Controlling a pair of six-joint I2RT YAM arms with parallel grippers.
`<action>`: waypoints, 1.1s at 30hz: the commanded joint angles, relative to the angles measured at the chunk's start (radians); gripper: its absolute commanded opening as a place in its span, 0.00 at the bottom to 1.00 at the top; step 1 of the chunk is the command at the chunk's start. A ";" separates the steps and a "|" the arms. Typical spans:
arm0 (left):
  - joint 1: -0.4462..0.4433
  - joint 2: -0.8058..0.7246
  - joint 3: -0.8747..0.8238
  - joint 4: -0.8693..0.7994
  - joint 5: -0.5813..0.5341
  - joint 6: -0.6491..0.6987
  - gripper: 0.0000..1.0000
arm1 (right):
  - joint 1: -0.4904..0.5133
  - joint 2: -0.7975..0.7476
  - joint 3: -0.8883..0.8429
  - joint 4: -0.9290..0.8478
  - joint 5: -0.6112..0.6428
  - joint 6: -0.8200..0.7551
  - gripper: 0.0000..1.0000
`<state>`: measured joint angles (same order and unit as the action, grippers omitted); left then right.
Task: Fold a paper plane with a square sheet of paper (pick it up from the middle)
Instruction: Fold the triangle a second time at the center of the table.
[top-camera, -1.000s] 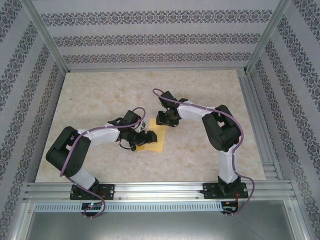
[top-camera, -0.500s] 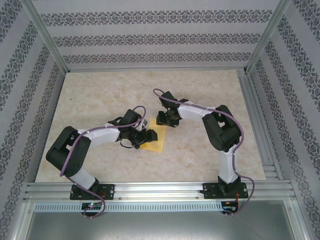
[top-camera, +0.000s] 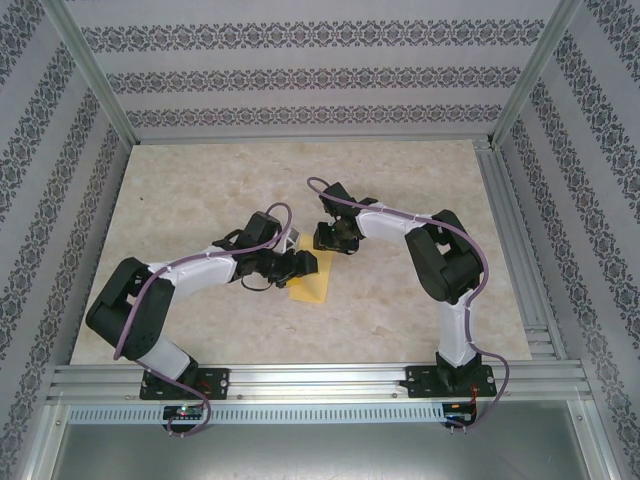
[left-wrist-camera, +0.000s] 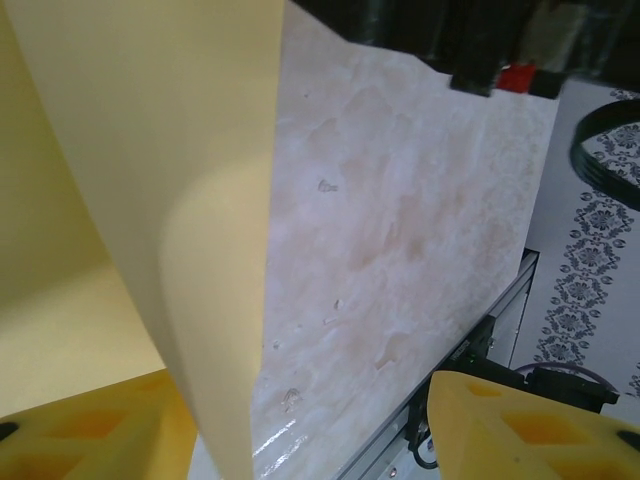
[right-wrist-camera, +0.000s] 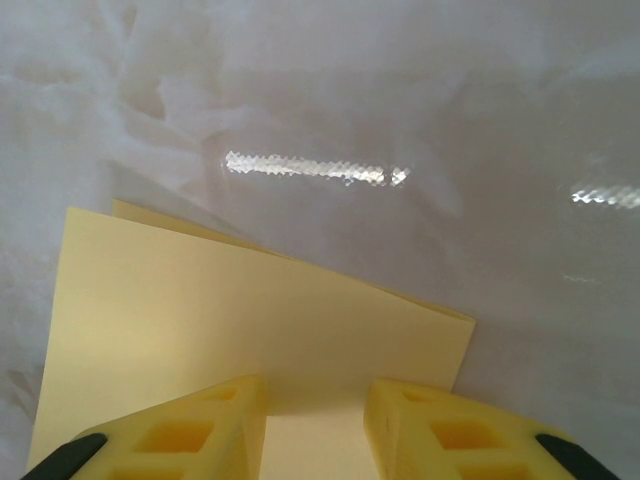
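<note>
The pale marbled worktop (top-camera: 200, 190) carries everything. The left arm (top-camera: 190, 270) bends in toward its middle from one side and the right arm (top-camera: 440, 260) from the other. Between them, slightly toward the near edge, lies the yellow square sheet of paper (top-camera: 314, 285). It is already folded: the right wrist view shows two layers, and the lower one peeks out along the far edge.

The left claw (top-camera: 297, 265) sits at the sheet's left side, with its fingers over the middle. In the left wrist view, part of the sheet curls up off the worktop as a tall flap. The flap rises between the left claw's fingers (left-wrist-camera: 90, 440), close against the one at the left of that view and well apart from the other. These jaws stand wide apart, clamped on nothing.

The right claw (top-camera: 335, 240) is at the sheet's far edge. Its fingers (right-wrist-camera: 190, 430) hang over the paper with a narrow gap between them, and yellow shows through the gap. Their tips are cut off by the frame, so I cannot tell whether they press on the sheet.
</note>
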<state>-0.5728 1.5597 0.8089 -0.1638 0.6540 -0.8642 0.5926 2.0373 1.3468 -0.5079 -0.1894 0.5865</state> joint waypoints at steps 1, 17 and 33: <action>-0.012 -0.037 0.020 0.029 0.017 0.014 0.62 | -0.015 0.067 -0.048 -0.006 0.032 0.015 0.35; -0.015 0.111 0.062 0.161 0.025 -0.020 0.56 | -0.045 0.030 -0.096 0.074 -0.095 0.036 0.33; -0.014 0.176 0.052 0.118 -0.077 0.001 0.32 | -0.125 -0.282 -0.290 0.212 -0.379 -0.060 0.35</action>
<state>-0.5728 1.7279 0.8448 -0.0452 0.6041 -0.8776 0.4751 1.8286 1.0992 -0.3176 -0.5133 0.5720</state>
